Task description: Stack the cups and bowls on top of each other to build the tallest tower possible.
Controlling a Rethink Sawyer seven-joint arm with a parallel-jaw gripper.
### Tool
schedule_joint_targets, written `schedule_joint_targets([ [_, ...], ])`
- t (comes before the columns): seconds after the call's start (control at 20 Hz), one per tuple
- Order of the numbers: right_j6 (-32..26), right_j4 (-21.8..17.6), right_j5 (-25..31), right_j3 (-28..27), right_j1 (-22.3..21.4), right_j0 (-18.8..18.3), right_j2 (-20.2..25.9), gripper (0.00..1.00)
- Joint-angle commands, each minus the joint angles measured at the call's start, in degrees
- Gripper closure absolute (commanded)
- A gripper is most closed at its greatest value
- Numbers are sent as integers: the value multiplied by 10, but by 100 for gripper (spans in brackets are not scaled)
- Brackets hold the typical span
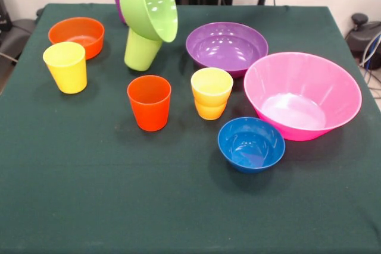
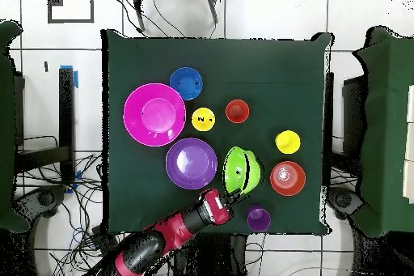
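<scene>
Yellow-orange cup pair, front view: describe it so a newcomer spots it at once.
Start at the big pink bowl on the green table. Just beside it, toward the table's middle, a yellow cup sits nested in a yellow-orange one, between the orange-red cup and the blue bowl. It is the only two-cup stack.

This looks like a robot lab, because a table (image 2: 162, 54) with a dark green cloth stands on a white tiled floor (image 2: 267, 14) with lots of loose cables (image 2: 77, 200) (some run under the table), and a red and black robot arm (image 2: 166, 236) reaches in.
</scene>
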Motion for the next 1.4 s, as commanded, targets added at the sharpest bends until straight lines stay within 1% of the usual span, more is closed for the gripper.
schedule_joint_targets([
  [0.05, 59, -19, 32, -84, -15, 11, 80, 100],
  [0.3, 62, -23, 32, -80, -20, 19, 83, 100],
  [0.9, 74, -21, 64, -92, -10, 27, 73, 100],
  [1.4, 70, -27, 65, -87, 1, 31, 63, 100],
])
